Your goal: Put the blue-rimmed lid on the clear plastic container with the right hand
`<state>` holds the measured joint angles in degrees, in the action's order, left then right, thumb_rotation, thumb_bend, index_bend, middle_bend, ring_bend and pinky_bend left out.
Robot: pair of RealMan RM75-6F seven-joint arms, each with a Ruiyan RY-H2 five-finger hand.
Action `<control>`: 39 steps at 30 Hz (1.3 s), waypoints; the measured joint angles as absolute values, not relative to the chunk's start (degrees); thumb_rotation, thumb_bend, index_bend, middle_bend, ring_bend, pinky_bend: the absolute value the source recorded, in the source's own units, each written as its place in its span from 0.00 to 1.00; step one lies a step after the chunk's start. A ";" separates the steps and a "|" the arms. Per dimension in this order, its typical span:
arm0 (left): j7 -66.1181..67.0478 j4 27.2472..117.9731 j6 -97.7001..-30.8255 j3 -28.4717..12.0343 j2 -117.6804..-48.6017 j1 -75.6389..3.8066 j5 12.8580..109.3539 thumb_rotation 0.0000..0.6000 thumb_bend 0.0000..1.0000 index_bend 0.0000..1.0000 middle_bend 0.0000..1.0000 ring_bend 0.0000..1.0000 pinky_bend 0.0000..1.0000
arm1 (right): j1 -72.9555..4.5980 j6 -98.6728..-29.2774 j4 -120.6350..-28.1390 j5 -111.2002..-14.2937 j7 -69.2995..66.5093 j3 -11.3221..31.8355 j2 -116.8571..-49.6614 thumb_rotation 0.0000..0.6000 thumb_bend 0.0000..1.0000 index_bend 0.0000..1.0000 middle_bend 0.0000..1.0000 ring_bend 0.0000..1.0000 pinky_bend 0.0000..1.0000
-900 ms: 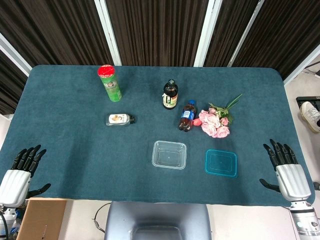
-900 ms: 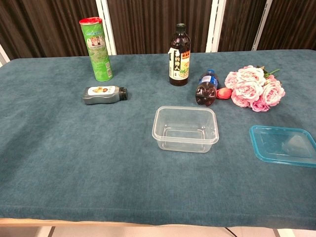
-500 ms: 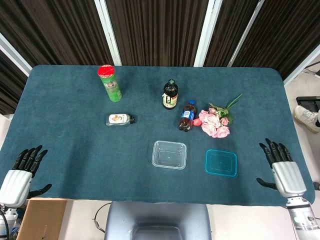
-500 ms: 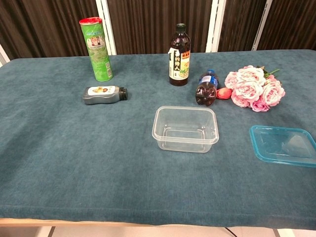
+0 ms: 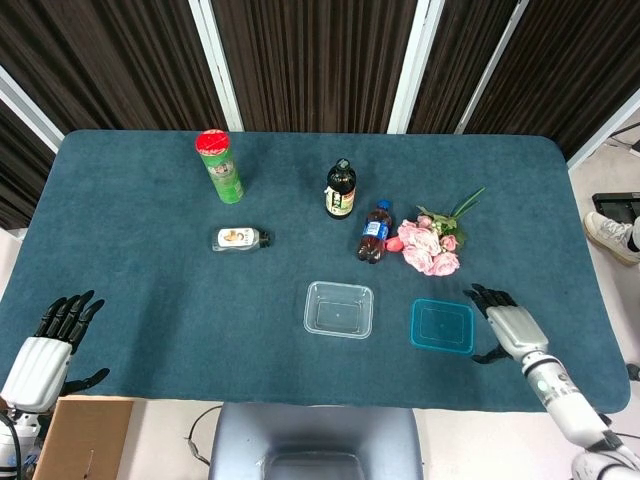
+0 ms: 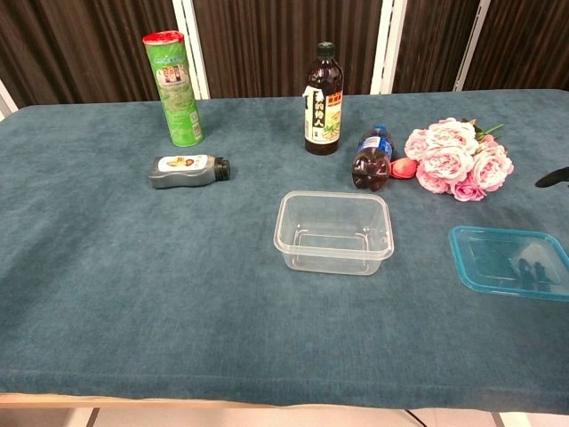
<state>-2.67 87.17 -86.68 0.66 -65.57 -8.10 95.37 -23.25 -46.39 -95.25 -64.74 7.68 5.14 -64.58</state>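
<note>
Blue-rimmed lid (image 5: 442, 326) lies flat on the teal table (image 5: 150, 250), near the front edge, its sides roughly square to that edge. The right hand (image 5: 503, 323) hovers just right of it, palm down, fingers spread and holding nothing; only a dark fingertip shows in the chest view. The clear plastic container (image 5: 339, 309) sits open-side up to the lid's left, a bare strip of cloth between them. The left hand (image 5: 50, 344) rests off the table's front left corner, fingers apart, empty.
</note>
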 measured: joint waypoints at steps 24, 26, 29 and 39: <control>-2.23 87.31 -86.83 1.12 -65.38 -8.01 95.42 1.00 0.44 0.00 0.00 0.00 0.08 | -42.55 -39.95 -96.06 -36.42 27.70 -2.29 -69.02 1.00 0.13 0.07 0.01 0.00 0.00; -2.38 87.27 -86.84 1.09 -65.31 -8.01 95.32 1.00 0.44 0.00 0.00 0.00 0.08 | -43.06 -40.41 -95.83 -35.80 27.87 -2.60 -69.50 1.00 0.13 0.08 0.01 0.00 0.00; -2.53 87.24 -86.84 1.11 -65.27 -7.99 95.26 1.00 0.44 0.00 0.00 0.00 0.08 | -43.78 -40.94 -95.37 -34.87 27.99 -2.97 -70.17 1.00 0.13 0.09 0.02 0.00 0.00; -2.87 87.21 -87.12 1.23 -65.16 -7.87 95.38 1.00 0.44 0.00 0.00 0.00 0.08 | -45.96 -42.11 -93.81 -32.01 28.47 -4.13 -72.07 1.00 0.13 0.15 0.02 0.00 0.00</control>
<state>-2.87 87.21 -87.12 1.23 -65.16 -7.87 95.38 -45.96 -42.11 -93.81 -32.01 28.47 -4.13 -72.07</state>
